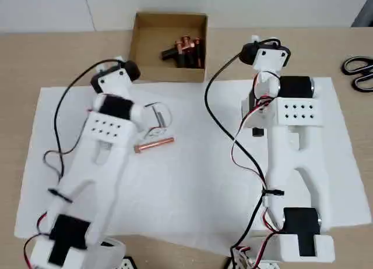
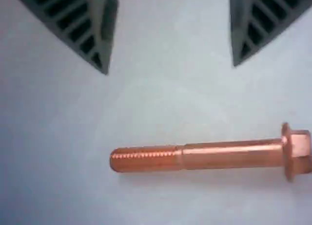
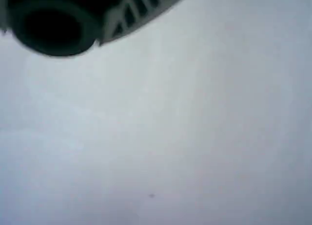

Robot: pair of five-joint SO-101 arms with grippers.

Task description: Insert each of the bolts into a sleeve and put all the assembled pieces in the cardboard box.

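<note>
Wooden table (image 1: 17, 59) from up high: white paper sheet (image 1: 192, 181) on it, scissors (image 1: 360, 71) at the right edge, cardboard box (image 1: 140, 42) at the back with assembled pieces (image 1: 186, 50), a loose bolt (image 1: 154, 145) just beside the left gripper (image 1: 156, 122), and the right arm (image 1: 294, 123) blocks our look at its tip. Left wrist cam, we see the jaws spread wide, bolt (image 2: 204, 154) lying flat just past them. Right wrist cam, the right gripper (image 3: 92, 25) pinches a black sleeve (image 3: 48, 28) over the paper.

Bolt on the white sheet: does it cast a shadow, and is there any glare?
Left wrist view: the bolt has a faint soft shadow beside it and a pale sheen along its shank. High view: the arms throw soft shadows on the sheet; no hard glare.
</note>
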